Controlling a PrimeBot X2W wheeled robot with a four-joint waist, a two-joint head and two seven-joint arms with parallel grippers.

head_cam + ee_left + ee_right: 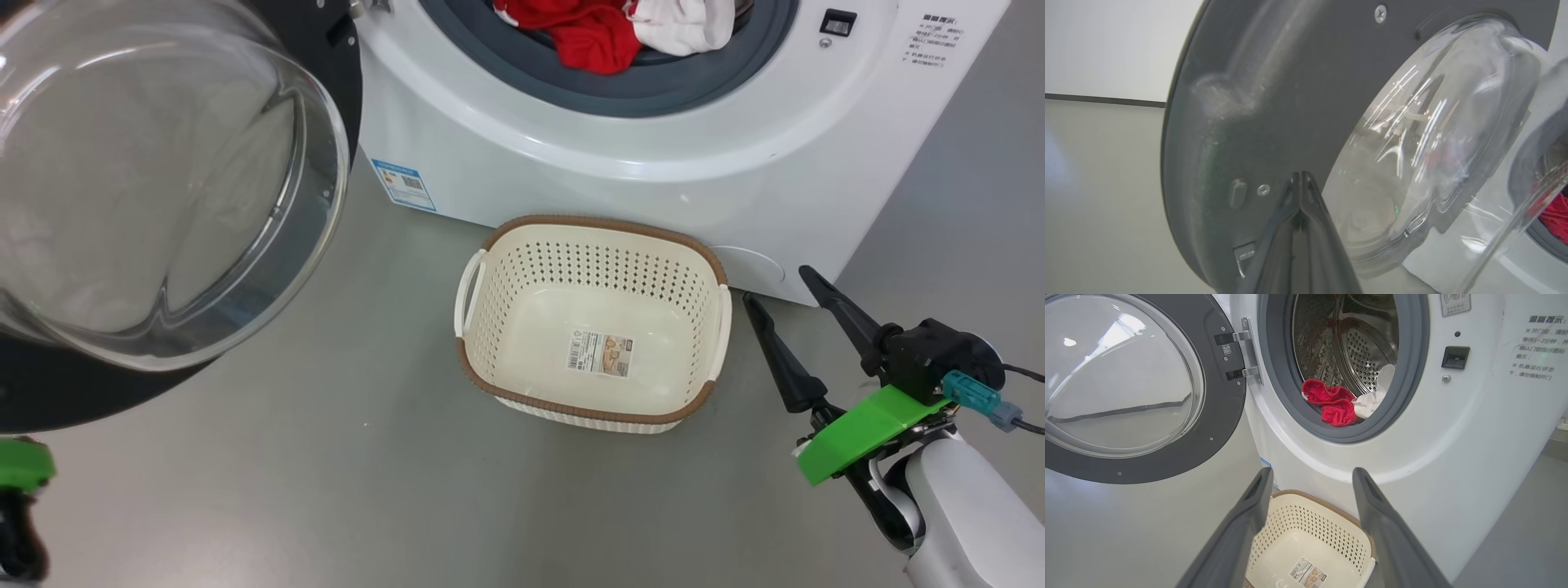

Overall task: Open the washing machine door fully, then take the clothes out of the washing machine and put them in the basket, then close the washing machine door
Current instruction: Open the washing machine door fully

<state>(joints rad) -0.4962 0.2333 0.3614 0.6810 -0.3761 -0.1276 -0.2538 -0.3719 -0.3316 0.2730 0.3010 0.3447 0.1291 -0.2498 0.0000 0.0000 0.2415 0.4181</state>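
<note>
Holding the right gripper [775, 284] spread wide, gripping nothing. Hovering it above the grey floor [286, 490], just to the right of the basket [596, 222], fingers aiming at the front of the washing machine [571, 155]. Looking along those fingers and finding the basket below and between them, upright, near the machine's front, carrying nothing but a sticker [600, 354] on its bottom. Finding the clothes [592, 37] well ahead of and above the tips, lying in the mouth of the steel drum [1363, 355], with a red piece draping onto the grey rubber ring [1412, 375] and a white piece touching it on the right. Facing the washing machine door [147, 188] up and to the left of the right gripper, standing open on its hinge [1248, 351], glass bowl bulging out from the dark rim. Passing a small blue label [404, 185] low on the machine's front, between door and basket.

Pressing the left gripper [1302, 175] fully shut, fingers meeting at the tips, clasping nothing. Aiming it at the door's dark inner face, tips just left of the glass bowl and just right of a small screw [1263, 189]. Not being able to tell from this angle whether the tips are touching the door. Glimpsing red cloth far to the right of those tips, past the edge of the glass.
</note>
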